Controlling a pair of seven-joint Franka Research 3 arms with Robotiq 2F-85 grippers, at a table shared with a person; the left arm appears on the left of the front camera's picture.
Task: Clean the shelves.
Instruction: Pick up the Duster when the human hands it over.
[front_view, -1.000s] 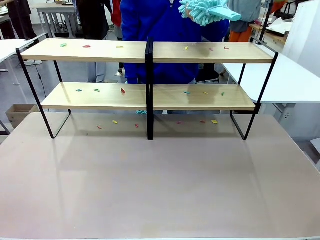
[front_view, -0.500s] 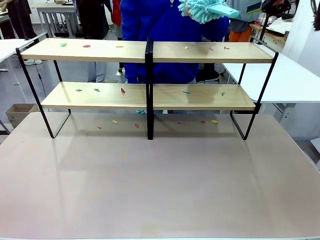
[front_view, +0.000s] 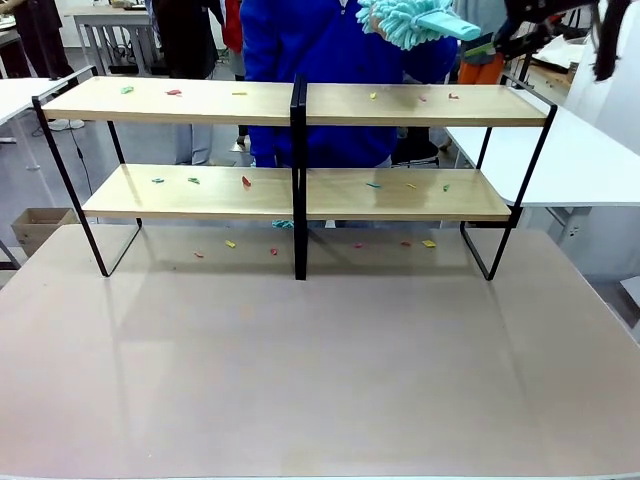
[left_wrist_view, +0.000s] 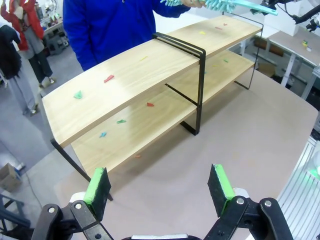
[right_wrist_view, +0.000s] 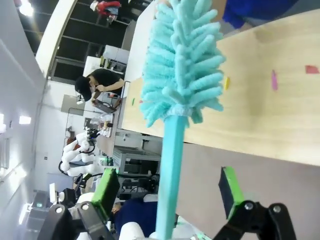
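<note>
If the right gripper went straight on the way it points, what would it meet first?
The teal duster handle, which seems to lie between the open fingers of the right gripper; beyond it, probably the shelves.

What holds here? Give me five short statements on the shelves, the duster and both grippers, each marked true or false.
1. Coloured scraps lie on both boards of the shelves. True.
2. The right gripper is shut on the handle of the duster. False: its jaws stand open, one on either side of the handle.
3. The duster is up in the air, not resting on a board. True.
4. The left gripper holds a cloth. False: it is open and empty, above the table.
5. The table under the shelves is free of scraps. False: several lie there, below the lower board.
</note>
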